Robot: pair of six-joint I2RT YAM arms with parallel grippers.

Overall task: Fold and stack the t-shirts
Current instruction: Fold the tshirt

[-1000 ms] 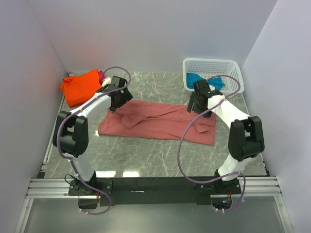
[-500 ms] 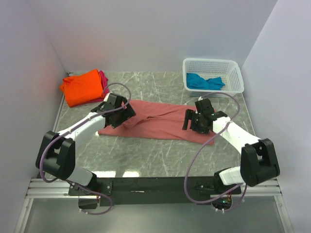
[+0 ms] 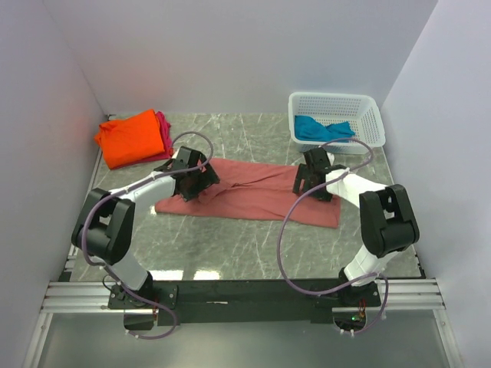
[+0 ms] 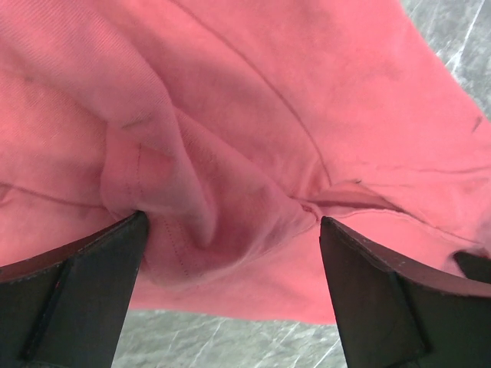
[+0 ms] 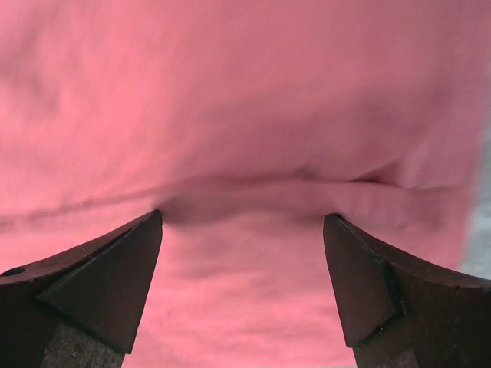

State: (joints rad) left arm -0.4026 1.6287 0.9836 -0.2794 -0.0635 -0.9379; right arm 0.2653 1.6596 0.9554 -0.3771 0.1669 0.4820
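Grey marbled worktop [image 3: 253,238], walled in by plain pale panels, carries everything. At its middle lies the dusty salmon-pink cloth t-shirt [image 3: 245,201], spread out as a long, rumpled band and not yet a neat packet.

Beyond that shirt's left end, in the back corner, a bright orange cloth t-shirt [image 3: 132,138] sits folded on top of a magenta cloth t-shirt [image 3: 163,126], of which only an edge shows. That pair looks finished and stacked. Beyond the pink shirt's right end stands a white plastic mesh basket [image 3: 337,100] with a teal blue cloth t-shirt [image 3: 322,128] crumpled inside, apparently not started.

The left end effector [image 3: 192,184] is down on the pink shirt's left part, its jaws wide apart with a bunched ridge of cloth between them. The right end effector [image 3: 311,182] is down on the shirt's right part, jaws likewise apart, astride a shallow crease. Neither has closed on the fabric.

So I judge the task roughly half done: two shirts stacked, the pink one mid-fold and needing to join the pile, the teal one left entirely.
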